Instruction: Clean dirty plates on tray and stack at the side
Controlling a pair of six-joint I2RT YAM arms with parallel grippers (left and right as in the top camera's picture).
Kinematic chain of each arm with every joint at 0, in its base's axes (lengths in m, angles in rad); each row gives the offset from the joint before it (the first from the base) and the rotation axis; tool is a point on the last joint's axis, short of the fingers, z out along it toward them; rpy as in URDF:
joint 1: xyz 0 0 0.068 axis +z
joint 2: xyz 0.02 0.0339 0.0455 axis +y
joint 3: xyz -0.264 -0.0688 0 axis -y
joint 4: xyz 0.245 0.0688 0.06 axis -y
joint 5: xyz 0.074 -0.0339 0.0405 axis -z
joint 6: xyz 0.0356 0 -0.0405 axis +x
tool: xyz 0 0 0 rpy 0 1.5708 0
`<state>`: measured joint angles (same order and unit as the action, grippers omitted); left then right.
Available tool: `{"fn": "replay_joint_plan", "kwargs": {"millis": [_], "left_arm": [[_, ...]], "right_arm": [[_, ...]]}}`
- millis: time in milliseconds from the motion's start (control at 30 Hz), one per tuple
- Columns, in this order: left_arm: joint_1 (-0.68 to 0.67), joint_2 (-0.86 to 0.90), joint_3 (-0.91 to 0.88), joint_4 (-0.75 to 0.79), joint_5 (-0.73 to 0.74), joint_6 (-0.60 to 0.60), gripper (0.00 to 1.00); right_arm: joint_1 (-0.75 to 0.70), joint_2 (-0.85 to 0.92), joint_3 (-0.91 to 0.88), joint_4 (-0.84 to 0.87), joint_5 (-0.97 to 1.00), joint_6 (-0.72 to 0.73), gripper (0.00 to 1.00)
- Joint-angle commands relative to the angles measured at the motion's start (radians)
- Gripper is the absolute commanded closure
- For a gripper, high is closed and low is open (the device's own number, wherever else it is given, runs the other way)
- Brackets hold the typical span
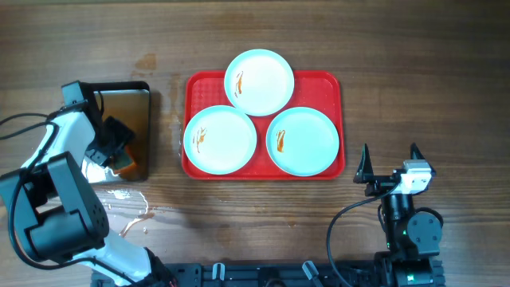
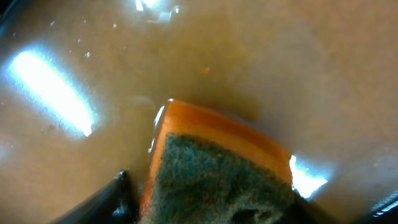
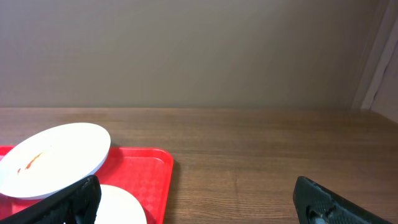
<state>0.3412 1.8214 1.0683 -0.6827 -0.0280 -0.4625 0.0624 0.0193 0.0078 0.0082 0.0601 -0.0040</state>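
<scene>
Three pale plates lie on the red tray [image 1: 327, 86]: one at the back [image 1: 259, 82], one front left [image 1: 220, 139] and one front right [image 1: 303, 141], each with a small orange smear. My left gripper [image 1: 119, 154] is down in the metal pan [image 1: 131, 104] at the left. Its fingers [image 2: 121, 190] stand open on either side of an orange sponge [image 2: 217, 168] with a green scouring face, which lies in murky water. My right gripper [image 1: 390, 155] hovers open and empty, right of the tray's front corner. In the right wrist view the tray [image 3: 146, 168] and two plates [image 3: 53, 158] show.
The black-rimmed pan holds brownish water with bright glints. Spilled water [image 1: 127, 209] lies on the wooden table in front of the pan. Bare wood [image 3: 261, 162] stretches to the right of the tray.
</scene>
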Motion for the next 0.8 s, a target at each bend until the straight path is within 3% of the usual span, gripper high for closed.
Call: {"fn": "replay_joint_plan", "kwargs": {"millis": [0, 67, 133, 500, 767], "left_arm": [[-0.006, 0.011, -0.012, 0.006, -0.034, 0.014, 0.59], [-0.005, 0.011, -0.012, 0.011, -0.034, 0.014, 0.66], [-0.006, 0.011, -0.011, 0.025, -0.034, 0.014, 0.95], [-0.005, -0.070, 0.100, 0.038, -0.022, 0.010, 0.96], [-0.005, -0.230, 0.109, 0.174, 0.077, 0.006, 0.96]], "right_arm": [[0.002, -0.003, -0.002, 0.003, -0.012, 0.007, 0.00], [0.002, -0.003, -0.002, 0.003, -0.012, 0.007, 0.00], [0.002, -0.003, -0.002, 0.003, -0.012, 0.007, 0.00], [0.002, -0.003, -0.002, 0.003, -0.012, 0.007, 0.00], [0.002, -0.003, -0.002, 0.003, -0.012, 0.007, 0.00]]}}
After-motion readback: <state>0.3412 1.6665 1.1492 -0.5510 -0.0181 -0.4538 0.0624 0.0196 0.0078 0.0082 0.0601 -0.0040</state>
